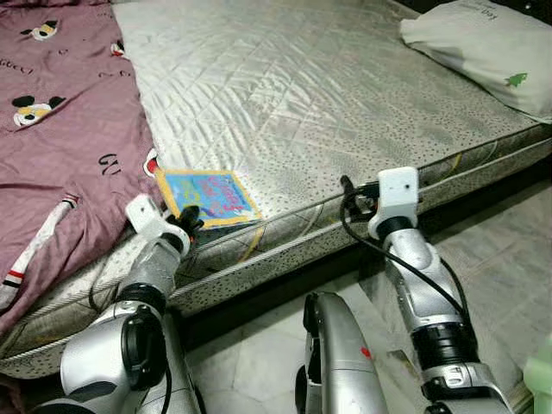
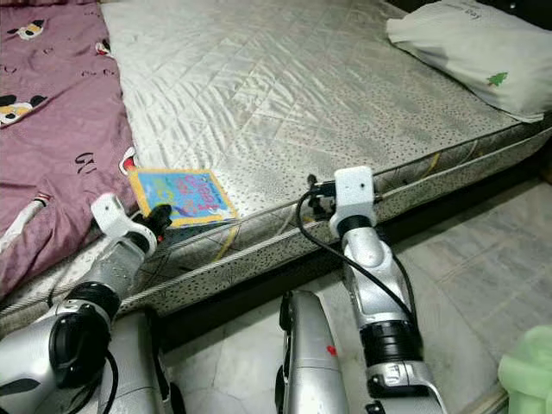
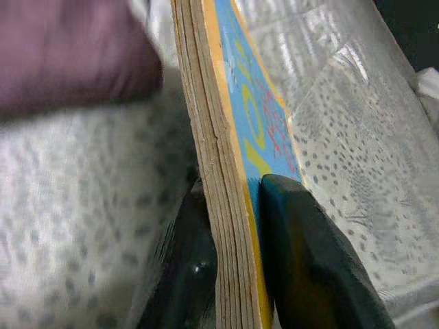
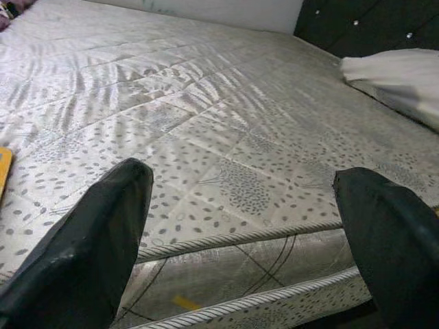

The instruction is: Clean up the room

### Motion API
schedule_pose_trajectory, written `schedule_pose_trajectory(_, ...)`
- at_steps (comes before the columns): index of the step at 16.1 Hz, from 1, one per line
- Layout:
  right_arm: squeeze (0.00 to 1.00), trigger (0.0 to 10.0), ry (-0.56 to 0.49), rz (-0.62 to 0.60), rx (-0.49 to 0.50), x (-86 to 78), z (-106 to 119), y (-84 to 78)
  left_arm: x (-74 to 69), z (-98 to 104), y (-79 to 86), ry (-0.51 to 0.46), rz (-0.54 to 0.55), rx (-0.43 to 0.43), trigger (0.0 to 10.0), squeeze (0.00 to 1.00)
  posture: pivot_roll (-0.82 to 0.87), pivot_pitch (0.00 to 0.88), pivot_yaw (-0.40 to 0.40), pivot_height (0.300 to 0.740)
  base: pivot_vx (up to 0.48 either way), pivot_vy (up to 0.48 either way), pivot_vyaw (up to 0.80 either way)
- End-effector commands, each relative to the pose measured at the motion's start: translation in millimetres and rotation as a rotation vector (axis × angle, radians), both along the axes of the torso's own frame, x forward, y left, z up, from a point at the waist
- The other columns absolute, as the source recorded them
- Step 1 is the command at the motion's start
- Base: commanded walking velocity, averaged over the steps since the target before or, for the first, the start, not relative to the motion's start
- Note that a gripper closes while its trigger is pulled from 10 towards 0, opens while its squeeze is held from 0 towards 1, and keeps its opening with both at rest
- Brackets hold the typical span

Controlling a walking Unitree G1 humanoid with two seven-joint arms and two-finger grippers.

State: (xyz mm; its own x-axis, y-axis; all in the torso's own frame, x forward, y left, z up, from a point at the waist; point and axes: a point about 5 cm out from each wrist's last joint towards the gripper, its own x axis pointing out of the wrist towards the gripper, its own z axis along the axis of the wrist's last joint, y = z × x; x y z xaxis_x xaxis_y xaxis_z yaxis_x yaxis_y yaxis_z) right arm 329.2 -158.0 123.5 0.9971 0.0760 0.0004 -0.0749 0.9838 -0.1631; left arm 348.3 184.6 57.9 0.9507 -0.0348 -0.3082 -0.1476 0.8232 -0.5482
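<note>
— How far had the tidying got?

— Barely begun, by the look of it. The left gripper [image 3: 236, 274] had clamped its fingers [image 3: 309, 267] on the near edge of the picture book [image 1: 207, 197], which was tilted up at the mattress [image 1: 328, 95] edge beside the maroon blanket [image 1: 60, 129]. Removal was not yet done.

— And the right gripper [image 4: 240, 226]?

— Spread wide, holding nothing, at the mattress edge well apart from the book.

— Its orientation?

— Cover up, long axis running from the near edge toward the pillow [image 1: 483, 47] side, slightly skewed.
</note>
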Motion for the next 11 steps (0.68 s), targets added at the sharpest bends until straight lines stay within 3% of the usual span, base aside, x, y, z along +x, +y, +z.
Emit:
schedule_pose_trajectory(1,0.0,10.0,-0.02,-0.002,0.007,3.6,4,1.5,4.5,11,12.9,-0.031,0.027,0.173,0.0,0.0,-0.21,0.0,-0.032,0.502,0.0,0.0,0.0)
schedule_pose_trajectory(3,0.0,10.0,-0.023,0.004,0.013,5.1,3,4.8,16.0,34,16.4,-0.136,0.036,0.247,0.0,0.0,-0.18,0.0,-0.031,0.502,0.0,0.0,0.0)
schedule_pose_trajectory(5,0.0,10.0,-0.021,0.016,0.036,8.2,0,14.1,26.9,68,17.4,-0.304,0.028,0.395,0.0,0.0,-0.15,0.0,-0.031,0.502,0.0,0.0,0.0)
schedule_pose_trajectory(6,0.0,10.0,-0.021,0.02,0.042,8.9,0,16.5,27.5,74,16.9,-0.339,0.031,0.412,0.0,0.0,-0.14,0.0,-0.031,0.502,0.0,0.0,0.0)
schedule_pose_trajectory(7,0.0,10.0,-0.014,0.047,0.079,11.2,-1,27.0,25.0,96,9.2,-0.501,0.02,0.48,0.0,0.0,-0.11,0.0,-0.032,0.502,0.0,0.0,0.0)
schedule_pose_trajectory(8,0.0,10.0,-0.002,0.064,0.108,11.9,-4,32.9,17.1,106,2.7,-0.582,0.003,0.522,0.0,0.0,-0.08,0.0,-0.032,0.502,0.0,0.0,0.0)
schedule_pose_trajectory(9,0.0,10.0,0.003,0.07,0.119,12.1,-5,35.1,12.7,108,0.4,-0.605,-0.003,0.54,0.0,0.0,-0.08,0.0,-0.032,0.502,0.0,0.0,0.0)
schedule_pose_trajectory(11,0.0,10.0,0.038,0.087,0.178,11.9,-12,43.1,-14.9,106,-4.2,-0.64,-0.011,0.581,0.0,0.0,-0.05,0.0,-0.024,0.502,0.0,0.0,0.0)
